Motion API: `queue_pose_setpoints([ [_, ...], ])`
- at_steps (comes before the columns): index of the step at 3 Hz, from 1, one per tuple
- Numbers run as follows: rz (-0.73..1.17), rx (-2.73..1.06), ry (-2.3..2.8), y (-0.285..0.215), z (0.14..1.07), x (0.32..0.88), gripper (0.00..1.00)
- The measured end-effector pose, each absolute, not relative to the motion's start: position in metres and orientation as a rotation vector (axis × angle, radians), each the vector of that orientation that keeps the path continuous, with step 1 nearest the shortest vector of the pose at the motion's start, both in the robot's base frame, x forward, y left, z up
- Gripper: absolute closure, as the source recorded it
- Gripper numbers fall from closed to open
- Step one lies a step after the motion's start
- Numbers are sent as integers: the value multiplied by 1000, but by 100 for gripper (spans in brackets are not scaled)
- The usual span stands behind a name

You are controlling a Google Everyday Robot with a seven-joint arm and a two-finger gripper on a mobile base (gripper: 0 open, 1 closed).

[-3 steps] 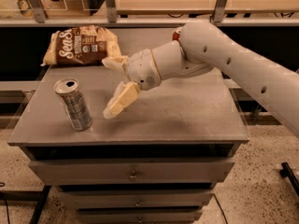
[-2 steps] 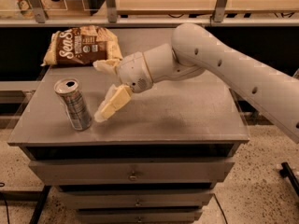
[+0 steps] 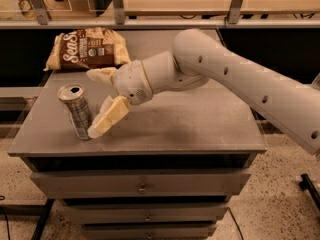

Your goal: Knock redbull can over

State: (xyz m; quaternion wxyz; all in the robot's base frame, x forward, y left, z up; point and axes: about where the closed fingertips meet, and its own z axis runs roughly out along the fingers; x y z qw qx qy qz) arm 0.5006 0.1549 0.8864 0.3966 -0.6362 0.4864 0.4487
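The redbull can (image 3: 75, 113), slim and silver with blue-grey checks and an open pull-tab top, stands at the front left of the grey cabinet top (image 3: 200, 124). It leans slightly to the left. My gripper (image 3: 92, 104) is right beside the can on its right side, with its fingers spread open. The lower finger (image 3: 107, 119) has its tip against the can's lower right side. The upper finger (image 3: 101, 75) is behind and above the can. The gripper holds nothing.
A brown and white snack bag (image 3: 87, 54) lies at the back left of the cabinet top. Drawers (image 3: 142, 186) sit below the top. A shelf rail with metal posts (image 3: 150, 21) runs behind. The white arm (image 3: 250, 79) crosses in from the right.
My gripper has moved left across the cabinet top, from about the middle until its lower finger reaches the can. The can stands in the same spot.
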Motion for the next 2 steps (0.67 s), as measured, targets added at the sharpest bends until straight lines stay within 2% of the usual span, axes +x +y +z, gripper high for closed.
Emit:
queue_pose_setpoints([
  [1, 1154, -1634, 1201, 162, 895, 486, 17],
  [2, 1179, -1643, 1171, 168, 900, 477, 40],
])
